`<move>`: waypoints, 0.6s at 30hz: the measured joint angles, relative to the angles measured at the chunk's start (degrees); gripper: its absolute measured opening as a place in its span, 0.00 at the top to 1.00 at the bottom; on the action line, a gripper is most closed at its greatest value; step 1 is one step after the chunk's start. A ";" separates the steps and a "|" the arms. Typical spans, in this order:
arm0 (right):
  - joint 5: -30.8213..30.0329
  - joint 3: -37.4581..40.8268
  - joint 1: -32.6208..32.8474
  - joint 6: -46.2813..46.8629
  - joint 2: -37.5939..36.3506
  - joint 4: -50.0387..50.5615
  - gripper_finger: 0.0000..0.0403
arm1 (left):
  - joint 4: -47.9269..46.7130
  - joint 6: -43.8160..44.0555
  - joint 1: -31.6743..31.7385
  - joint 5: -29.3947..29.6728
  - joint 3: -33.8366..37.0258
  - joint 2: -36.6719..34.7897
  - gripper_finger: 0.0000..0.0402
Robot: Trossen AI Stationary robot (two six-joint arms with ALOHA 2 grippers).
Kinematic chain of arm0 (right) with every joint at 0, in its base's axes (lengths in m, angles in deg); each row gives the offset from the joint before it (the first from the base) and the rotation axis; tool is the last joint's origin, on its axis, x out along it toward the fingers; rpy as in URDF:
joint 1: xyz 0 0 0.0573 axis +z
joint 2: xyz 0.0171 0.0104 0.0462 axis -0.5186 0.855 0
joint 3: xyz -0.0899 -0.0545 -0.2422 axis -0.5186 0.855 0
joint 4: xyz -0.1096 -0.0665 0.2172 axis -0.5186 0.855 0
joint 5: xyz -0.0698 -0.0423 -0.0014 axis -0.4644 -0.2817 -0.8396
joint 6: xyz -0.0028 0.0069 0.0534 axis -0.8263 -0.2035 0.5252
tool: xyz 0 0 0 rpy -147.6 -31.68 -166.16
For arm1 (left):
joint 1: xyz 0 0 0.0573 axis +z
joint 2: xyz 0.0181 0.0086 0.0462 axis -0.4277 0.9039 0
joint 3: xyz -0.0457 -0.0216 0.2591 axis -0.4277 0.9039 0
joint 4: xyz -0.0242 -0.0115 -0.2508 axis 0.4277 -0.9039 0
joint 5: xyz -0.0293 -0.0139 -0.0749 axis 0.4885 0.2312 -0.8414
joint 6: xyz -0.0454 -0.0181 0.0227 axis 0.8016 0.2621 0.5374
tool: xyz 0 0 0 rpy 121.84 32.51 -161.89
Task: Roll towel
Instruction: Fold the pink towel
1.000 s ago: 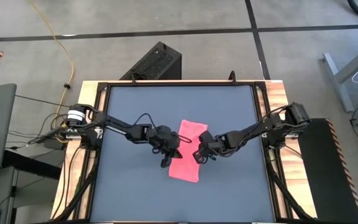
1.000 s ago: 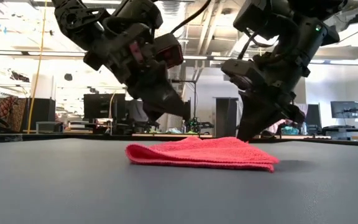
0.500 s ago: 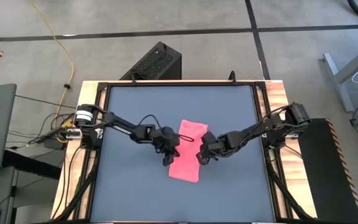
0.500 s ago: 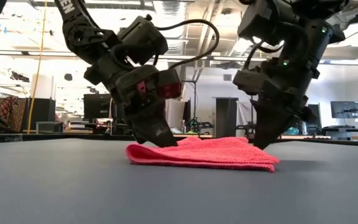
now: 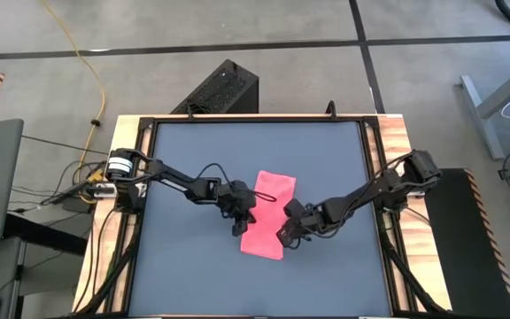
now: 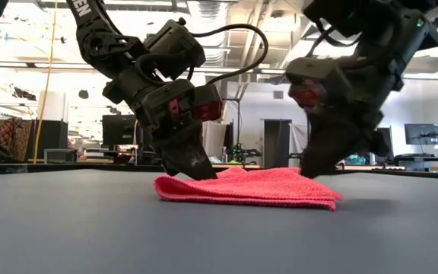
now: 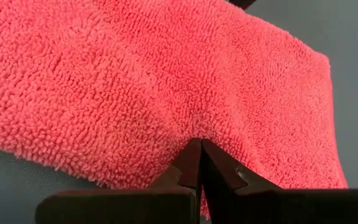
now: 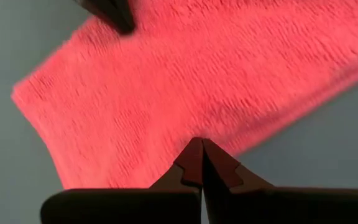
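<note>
The pink towel [image 5: 268,215] lies flat on the dark grey table [image 5: 193,159] near its middle, folded into a narrow strip running from far to near. In the low view the towel [image 6: 242,187] shows stacked layers. My left gripper [image 5: 240,225] is shut at the strip's left long edge, about halfway along. My right gripper [image 5: 283,237] is shut at the right long edge, closer to the near end. My left gripper presses its shut fingertips [image 7: 201,149] on the towel's top face just inside the left long edge [image 7: 166,168], slanting down from the table's left; the pile dents around the tips. The towel stays flat. My right gripper sets its shut fingertips [image 8: 201,149] on the top face near the right long edge [image 8: 247,140], slanting down from the right; the low view shows the tips [image 6: 312,172] at the cloth's surface.
Bare grey tabletop surrounds the towel on all sides inside the black frame [image 5: 149,124]. A black box [image 5: 224,89] stands on the floor beyond the far edge.
My left gripper has come down onto the towel's left edge, then kept still. My right gripper has slid along the towel's right edge toward the table's near edge. The towel lies as before.
</note>
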 joint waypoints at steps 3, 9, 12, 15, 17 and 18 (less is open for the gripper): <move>-0.09 -0.02 -0.22 0.80 0.69 -1.48 0.95 | -0.11 -0.02 0.00 -0.14 0.00 -0.02 1.00; -0.35 -0.02 -0.02 1.77 0.14 -1.96 0.95 | -0.39 -0.48 0.04 -0.99 0.00 -0.07 1.00; -0.35 -0.03 -0.30 1.97 0.80 -2.61 0.95 | -0.42 -0.51 0.04 -1.11 0.02 -0.07 1.00; 0.50 -0.06 -0.89 2.08 2.41 -2.82 0.95 | -0.44 -0.54 0.04 -1.33 0.02 -0.07 1.00; 1.30 -0.12 -0.98 3.14 3.31 -3.08 0.95 | -0.55 -0.55 0.04 -1.64 0.02 -0.07 1.00; 1.73 -0.13 -0.94 3.45 3.35 -2.97 0.95 | -0.59 -0.56 0.04 -1.86 0.04 -0.07 1.00</move>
